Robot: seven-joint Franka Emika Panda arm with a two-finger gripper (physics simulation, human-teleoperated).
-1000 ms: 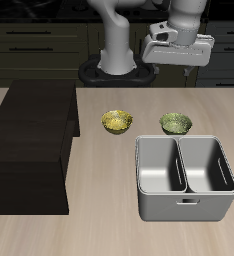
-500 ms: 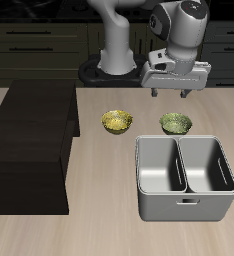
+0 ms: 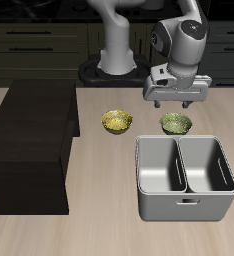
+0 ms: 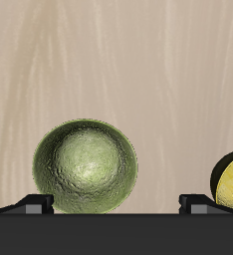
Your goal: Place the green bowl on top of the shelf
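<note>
Now the released pincer (image 3: 175, 103) hovers above the green bowl (image 3: 175, 123); approach step, next descend and grip its rim.

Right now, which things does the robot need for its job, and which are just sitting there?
Needed:
- green bowl
- shelf
- tool, open above the green bowl

Just sitting there:
- yellow bowl
- grey bin

Yellow-gold bowl (image 3: 116, 122) rests on the wooden surface (image 3: 99, 225). Grey two-compartment metal bin (image 3: 185, 178) stands nearer the front edge.
</note>
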